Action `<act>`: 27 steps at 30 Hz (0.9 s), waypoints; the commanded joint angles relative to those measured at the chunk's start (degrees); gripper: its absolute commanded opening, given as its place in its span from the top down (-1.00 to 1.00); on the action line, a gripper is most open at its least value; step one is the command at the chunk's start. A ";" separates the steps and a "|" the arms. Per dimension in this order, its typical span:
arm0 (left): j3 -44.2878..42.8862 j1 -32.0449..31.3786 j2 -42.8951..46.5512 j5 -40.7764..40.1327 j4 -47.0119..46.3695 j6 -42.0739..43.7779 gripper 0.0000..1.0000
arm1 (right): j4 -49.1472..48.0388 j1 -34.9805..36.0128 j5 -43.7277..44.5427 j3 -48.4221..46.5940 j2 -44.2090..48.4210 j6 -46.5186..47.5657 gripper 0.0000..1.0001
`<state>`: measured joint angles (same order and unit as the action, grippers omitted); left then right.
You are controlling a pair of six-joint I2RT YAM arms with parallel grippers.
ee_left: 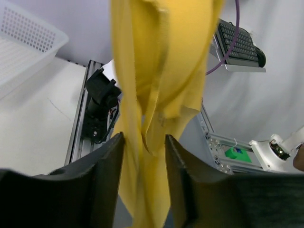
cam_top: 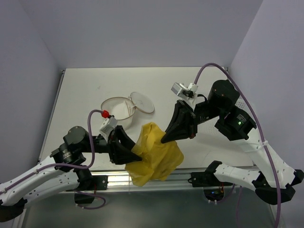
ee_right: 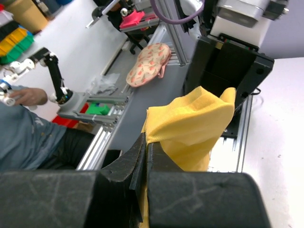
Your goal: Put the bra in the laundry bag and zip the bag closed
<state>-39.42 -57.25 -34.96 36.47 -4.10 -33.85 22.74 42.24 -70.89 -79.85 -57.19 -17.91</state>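
The mustard-yellow soft fabric bra (cam_top: pixel 154 154) hangs over the near edge of my white table (cam_top: pixel 85 95), pinched tight in the right claw (cam_top: pixel 165 140). The left claw (cam_top: pixel 129 154) straddles it narrowly; I cannot tell if it grips.

Top camera looks down at the surface (cam_top: pixel 85 90) from behind; wrist cameras sit close behind the left hand (ee_left: pixel 144 137) and right hand (ee_right: pixel 146 142). All 3 show the bra (cam_top: pixel 154 156).

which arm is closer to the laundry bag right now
Left: the left arm has its wrist right beside the near rim of the laundry bag; the right arm stands farther off to its right.
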 commanded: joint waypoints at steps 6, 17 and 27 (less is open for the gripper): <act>-0.48 -0.93 -0.11 3.87 -3.90 -1.66 -0.08 | -14.64 -1.81 -3.90 2.25 0.32 -10.12 1.00; -2.85 -2.60 -3.98 1.15 -2.67 0.09 0.31 | -20.46 -2.07 -5.31 4.09 0.06 -14.88 1.00; -2.07 -3.57 -0.56 0.62 -4.68 -2.36 1.00 | -21.79 -8.13 -2.52 7.95 -0.73 -15.05 1.00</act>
<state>-39.79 -60.16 -37.54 37.34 -5.32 -34.96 2.52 36.18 -75.77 -72.97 -57.49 -33.34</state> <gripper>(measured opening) 0.024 0.016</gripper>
